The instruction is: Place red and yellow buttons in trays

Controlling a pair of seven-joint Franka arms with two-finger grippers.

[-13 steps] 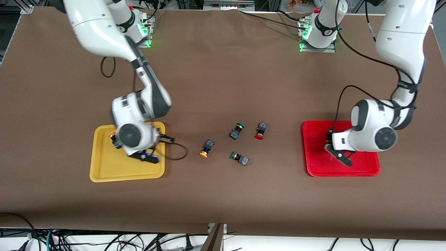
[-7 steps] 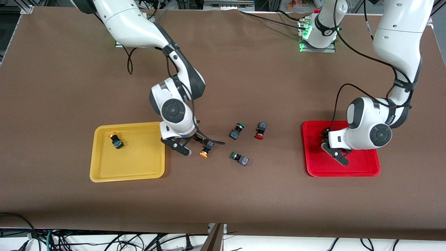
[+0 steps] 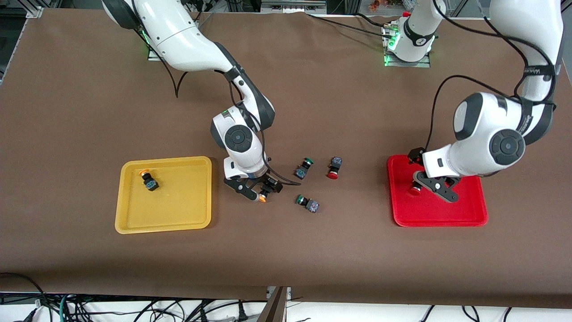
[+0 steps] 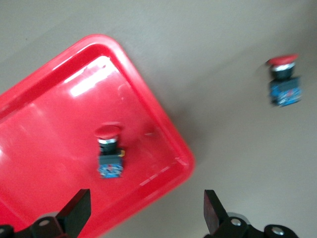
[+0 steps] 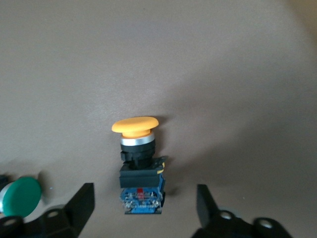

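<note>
Right gripper [image 3: 258, 189], lower centre of the front view, now sits low over the loose yellow-capped button [image 3: 264, 195] on the table [image 3: 286, 250]; a second ago it was over the yellow tray [image 3: 134, 221], half a second ago just short of this button. Its wrist view shows both fingers [image 5: 79, 203] spread wide either side of the button [image 5: 140, 163], not touching it: released, nothing held. Judgement: the first yellow button [image 3: 149, 180] is delivered, lying in the upper left part of the yellow tray, and the second pick is lined up but not closed. Left gripper [image 3: 437, 188], right of the front view, has lifted away above the red tray [image 3: 440, 219]; its fingers [image 4: 77, 213] stand apart and empty in the wrist view. A red-capped button [image 3: 414, 191] now shows in that tray, where the arm covered the spot before, so I take it as just dropped; the wrist view has it [image 4: 109, 151] lying on its side near the tray edge [image 4: 173, 148]. The second red button [image 3: 333, 168] stays on the table at centre, with two green-capped switches [image 3: 303, 168] [image 3: 307, 203] near it, unmoved. So two of four look placed. Hard to read: in the front view the right gripper's own body covers most of the yellow button, only the cap edge showing; the red button in the tray is half masked by the left gripper; the left wrist view is motion-blurred, and both wrist views cut the fingers off at the bottom edge.
</note>
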